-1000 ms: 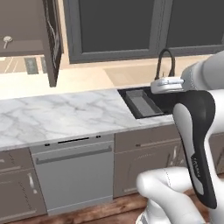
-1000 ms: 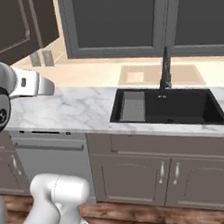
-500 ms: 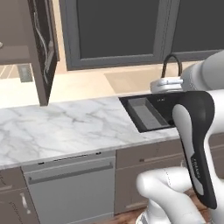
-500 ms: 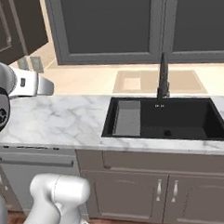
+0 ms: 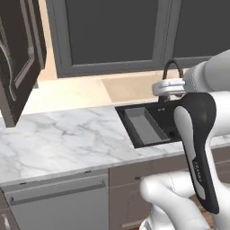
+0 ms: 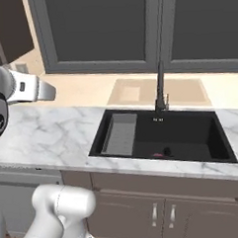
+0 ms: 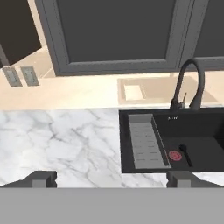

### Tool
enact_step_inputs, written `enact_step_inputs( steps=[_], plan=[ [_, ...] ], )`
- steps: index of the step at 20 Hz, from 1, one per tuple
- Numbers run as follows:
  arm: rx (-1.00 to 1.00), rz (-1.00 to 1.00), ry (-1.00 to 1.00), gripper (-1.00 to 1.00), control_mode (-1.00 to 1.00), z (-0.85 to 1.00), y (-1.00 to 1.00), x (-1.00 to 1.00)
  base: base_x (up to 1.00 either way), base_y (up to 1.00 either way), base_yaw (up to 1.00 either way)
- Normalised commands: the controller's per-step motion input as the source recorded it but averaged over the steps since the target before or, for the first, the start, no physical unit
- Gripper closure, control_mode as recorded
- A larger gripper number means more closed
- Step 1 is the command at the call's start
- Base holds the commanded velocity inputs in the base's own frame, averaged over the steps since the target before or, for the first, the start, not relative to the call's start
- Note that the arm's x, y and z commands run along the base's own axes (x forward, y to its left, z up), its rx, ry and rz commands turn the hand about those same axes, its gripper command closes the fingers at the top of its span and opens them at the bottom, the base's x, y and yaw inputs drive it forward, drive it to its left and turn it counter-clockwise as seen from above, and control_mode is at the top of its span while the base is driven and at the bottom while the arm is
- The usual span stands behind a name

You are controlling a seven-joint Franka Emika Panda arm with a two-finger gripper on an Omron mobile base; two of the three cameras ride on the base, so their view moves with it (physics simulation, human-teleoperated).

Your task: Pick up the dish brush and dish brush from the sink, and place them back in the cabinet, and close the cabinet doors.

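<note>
Brushes not yet collected: the black dish brush (image 7: 185, 154) lies on the sink (image 7: 203, 168) floor just beside the red drain (image 7: 175, 155) (the cream one I cannot make out). Gripper (image 7: 112, 178) hangs over the marble counter (image 7: 57, 140), jaws wide and empty. Cabinet door (image 5: 18, 67) stands open up left; everything is left to do.

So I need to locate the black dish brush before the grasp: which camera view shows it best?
The hand view: the black dish brush lies clear on the sink floor beside the red drain. The right base view gives a small dark blob; the left base view settles nothing.
</note>
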Motion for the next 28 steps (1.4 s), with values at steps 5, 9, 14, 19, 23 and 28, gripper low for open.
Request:
enact_step_inputs(
  steps=[5,9,14,19,23,28],
  plan=[
    [0.0,0.0,0.0,-1.0,1.0,0.0,0.0,0.0,0.07,-0.82,0.04],
    [0.0,0.0,0.0,-1.0,1.0,0.0,0.0,0.0,0.0,-0.88,0.02],
    [0.0,0.0,0.0,-1.0,1.0,0.0,0.0,0.0,0.04,-0.69,0.0],
    [0.0,0.0,0.0,-1.0,1.0,0.0,0.0,0.0,0.16,-0.49,0.0],
    [0.0,0.0,0.0,-1.0,1.0,0.0,0.0,0.0,0.17,-0.13,0.0],
    [0.0,0.0,0.0,-1.0,1.0,0.0,0.0,0.0,0.38,-0.2,0.0]
  ],
)
